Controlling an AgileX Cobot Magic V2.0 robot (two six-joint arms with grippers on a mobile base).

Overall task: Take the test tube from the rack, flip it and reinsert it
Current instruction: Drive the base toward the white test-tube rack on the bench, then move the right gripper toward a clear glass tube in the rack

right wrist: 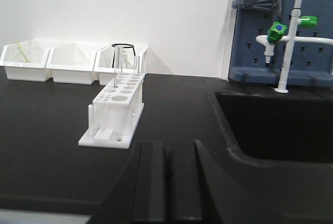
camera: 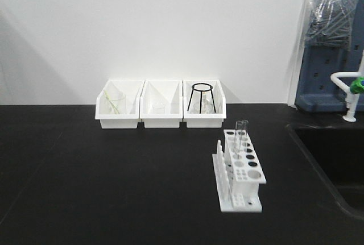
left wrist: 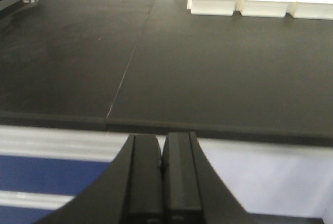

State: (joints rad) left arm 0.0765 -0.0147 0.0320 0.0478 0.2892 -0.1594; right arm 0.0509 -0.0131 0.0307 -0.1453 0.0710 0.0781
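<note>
The white rack [camera: 242,168] stands on the black bench, right of centre, with pegs along its left side. Two clear test tubes stand upright in holes towards its far end. In the right wrist view the rack [right wrist: 117,110] sits ahead and to the left, the test tubes [right wrist: 119,63] rising towards its back. My right gripper [right wrist: 167,154] is shut and empty, well short of the rack. My left gripper [left wrist: 162,146] is shut and empty, hanging off the bench's front edge. Neither arm shows in the front view.
Three white open-front bins [camera: 160,104] line the back wall; the right one holds a black wire tripod [camera: 201,96]. A sunken black sink [camera: 335,160] lies right of the rack, with a green-handled tap [right wrist: 285,34] behind it. A seam [left wrist: 130,60] crosses the bench.
</note>
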